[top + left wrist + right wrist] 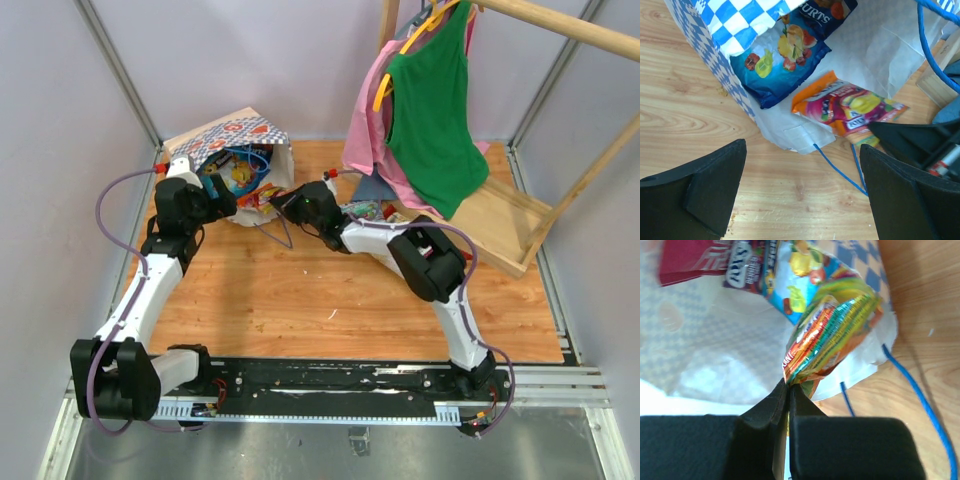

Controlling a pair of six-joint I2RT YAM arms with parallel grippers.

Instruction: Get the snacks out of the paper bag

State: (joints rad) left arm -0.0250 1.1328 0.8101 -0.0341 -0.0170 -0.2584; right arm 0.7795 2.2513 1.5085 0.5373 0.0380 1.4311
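Currently listed, each item placed against the paper bag point(225, 135).

Paper bag, one: lies on its side on the counter point(300, 290). Its long axis runs from the far-left corner toward the arms, with the mouth open to both end effectors. Blue cord handles point(837, 167) trail out of the mouth onto the wood.

Snack packets seen in or at the bag, four:
- Orange-green packet point(835, 335), one: sits at the bag's mouth, across the lower lip. Its long axis points out of the bag, orange end inward, outer end toward the right arm.
- Blue packet point(780, 60), one: lies flat inside the bag, just behind the orange-green one, against the checked side wall.
- Purple packet point(747, 275), one: deeper in the bag, partly under the blue one's far end.
- Red packet point(690, 262), one: deepest in the bag, only an edge showing.

Loose packets point(365, 210): outside the bag, on its right, mostly hidden by the right arm, so the number cannot be told.

Right end effector point(788, 390), one: at the bag's mouth, jaws pressed together on the outer edge of the orange-green packet.

Left end effector point(802, 170), one: in front of the mouth, jaws spread wide, holding nothing.

Garments, at least three: one green garment point(435, 120), one pink garment point(362, 140) and one blue-grey garment, hanging on a wooden rack point(510, 215) well to the bag's right.
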